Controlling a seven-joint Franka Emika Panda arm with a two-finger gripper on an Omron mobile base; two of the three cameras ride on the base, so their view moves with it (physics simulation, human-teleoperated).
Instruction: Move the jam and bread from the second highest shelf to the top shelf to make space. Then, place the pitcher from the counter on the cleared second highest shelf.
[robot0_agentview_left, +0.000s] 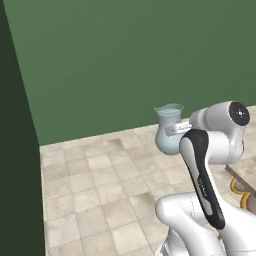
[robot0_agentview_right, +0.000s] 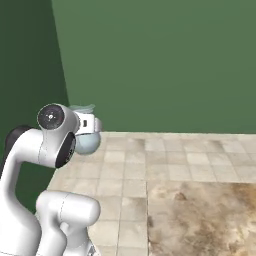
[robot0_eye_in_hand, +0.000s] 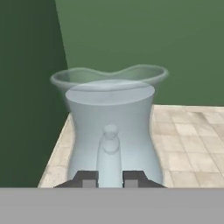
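Observation:
The pale blue glass pitcher (robot0_agentview_left: 167, 131) hangs in the air over the tiled floor, upright, with its flared rim on top. My gripper (robot0_agentview_left: 178, 128) is shut on the handle at the pitcher's side. From the right base view the pitcher (robot0_agentview_right: 87, 143) sits just beyond the wrist, held by the gripper (robot0_agentview_right: 94, 125). In the hand view the pitcher (robot0_eye_in_hand: 111, 118) stands close in front, its handle between the two dark fingertips (robot0_eye_in_hand: 89, 178) of the gripper (robot0_eye_in_hand: 110, 178). The jam, the bread and both shelves are out of view.
A green wall (robot0_agentview_left: 125, 60) stands ahead, with a darker green wall (robot0_agentview_left: 15, 150) to the left. Beige floor tiles (robot0_agentview_left: 100, 190) stretch below. The marbled tan-brown counter (robot0_agentview_right: 205, 215) lies at the lower right. Small orange-rimmed things (robot0_agentview_left: 239, 187) show beside my arm.

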